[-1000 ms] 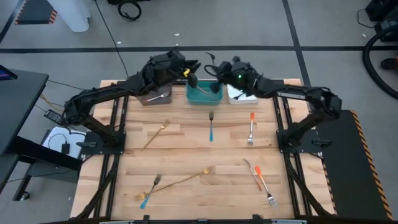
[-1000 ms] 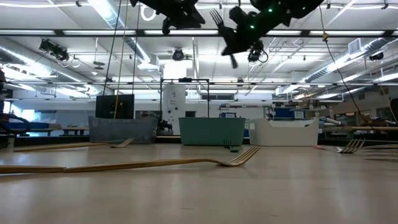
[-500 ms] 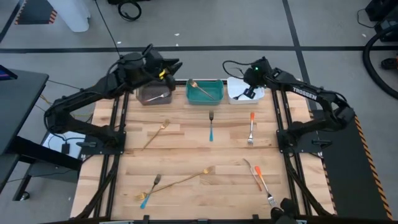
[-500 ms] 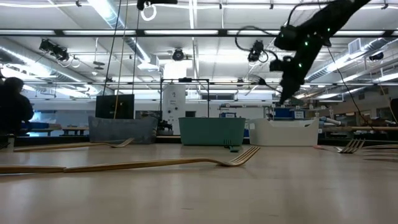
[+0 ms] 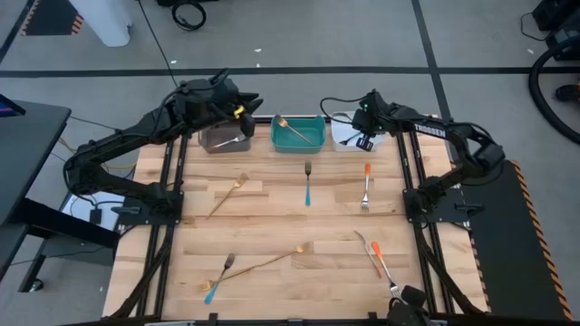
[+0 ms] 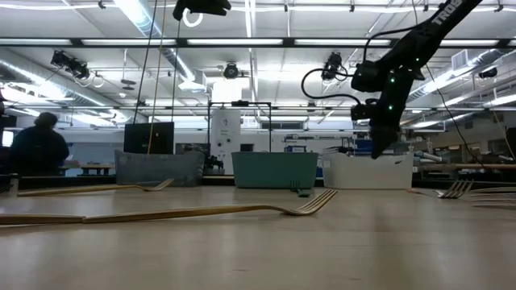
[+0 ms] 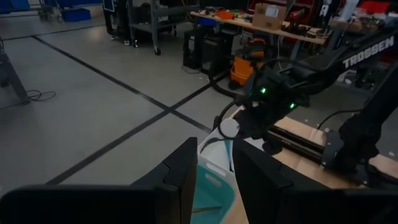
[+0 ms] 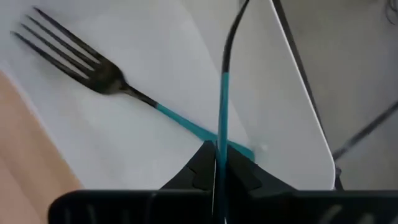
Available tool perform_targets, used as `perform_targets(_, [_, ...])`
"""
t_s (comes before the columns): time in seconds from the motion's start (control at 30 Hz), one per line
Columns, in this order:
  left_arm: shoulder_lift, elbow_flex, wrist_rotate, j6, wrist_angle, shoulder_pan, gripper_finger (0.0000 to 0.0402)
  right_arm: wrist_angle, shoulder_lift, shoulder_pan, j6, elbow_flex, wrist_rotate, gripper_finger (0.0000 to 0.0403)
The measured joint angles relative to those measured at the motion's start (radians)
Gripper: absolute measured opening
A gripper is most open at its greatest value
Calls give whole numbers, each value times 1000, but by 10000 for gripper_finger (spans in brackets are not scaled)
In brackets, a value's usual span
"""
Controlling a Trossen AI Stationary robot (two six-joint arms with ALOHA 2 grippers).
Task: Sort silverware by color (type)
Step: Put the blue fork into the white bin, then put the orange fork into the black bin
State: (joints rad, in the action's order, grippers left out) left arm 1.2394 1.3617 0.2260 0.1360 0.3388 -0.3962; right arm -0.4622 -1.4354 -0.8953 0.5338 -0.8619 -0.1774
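My right gripper (image 5: 364, 138) hangs over the white bin (image 5: 339, 136), tipped steeply down and shut on a blue-handled utensil (image 8: 222, 99) whose head runs out of the wrist view. Another blue-handled fork (image 8: 93, 67) lies flat in that bin. My left gripper (image 5: 246, 110) is open with nothing between its fingers, up beside the grey bin (image 5: 222, 141). A gold fork (image 5: 294, 129) lies in the teal bin (image 5: 275, 134). On the table lie a blue-handled fork (image 5: 307, 184), an orange-handled fork (image 5: 365, 187), gold forks (image 5: 227, 195) (image 5: 263, 263) and others. My right gripper pinches the utensil's blue handle (image 8: 221, 138) between its two fingers. The handle runs on past the fingertips in line with the fingers, which slant down from above. The utensil hangs over the white bin, above the fork lying there. Whether its far end touches the bin is out of frame.
Grey, teal and white bins stand in a row along the table's far edge. A blue-handled fork (image 5: 217, 276) lies at the near left, and orange-handled pieces (image 5: 373, 255) at the near right. A person (image 6: 36, 149) stands in the room far beyond the table.
My right gripper has swung from above the teal bin toward the table's right edge, sunk low over the white bin and tipped steeply down, carrying the blue-handled utensil. My left gripper has drawn back from the teal bin toward the table's left, above the grey bin.
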Motion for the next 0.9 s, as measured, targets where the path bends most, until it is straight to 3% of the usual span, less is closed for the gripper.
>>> perform_targets(0.63, [-1,0,36,37,73,0,112,-5,58,60,-60,-1,-218,80])
perform_targets(0.9, [42,0,35,126,282,2,112,-13,160,155,-114,-68,-358,80])
